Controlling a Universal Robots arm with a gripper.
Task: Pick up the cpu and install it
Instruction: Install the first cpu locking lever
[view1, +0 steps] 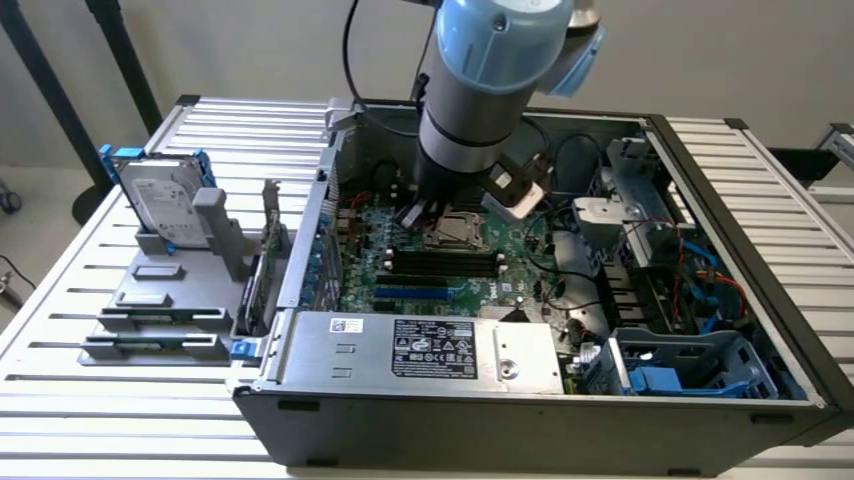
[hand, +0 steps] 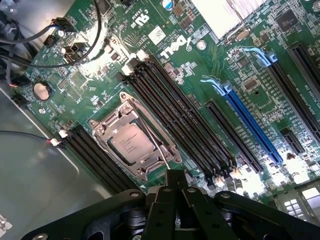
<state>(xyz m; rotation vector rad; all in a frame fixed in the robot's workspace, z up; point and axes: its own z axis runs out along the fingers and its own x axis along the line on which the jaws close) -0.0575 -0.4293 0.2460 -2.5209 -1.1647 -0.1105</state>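
A big slatted surface (view1: 80, 330) holds an open computer case (view1: 534, 420). The case lies on its side with the top off, so the arm (view1: 487, 90) can reach straight down into it. The case walls stand up all around the board. A silver power box (view1: 420, 350) fills the near edge of the case. Cables and a blue bracket crowd the side at the exterior view's right.

On the surface at the exterior view's left, a hard drive (view1: 160, 205) stands upright in a grey holder, well apart from the arm.

The green board (hand: 200, 90) lies flat in the case. Long black slots (hand: 175, 115) run beside the socket (hand: 135, 142) on both sides. A long blue slot (hand: 250, 125) lies further off.

The cpu (hand: 131, 144) sits flat in the socket, inside the metal frame. A thin wire lever crosses the frame's edge near it.

The hand (hand: 175, 182) hangs just above the board, close to the socket's edge. Its fingers are pressed together and hold nothing. There is open room right over the socket, but the slots sit tight against it.
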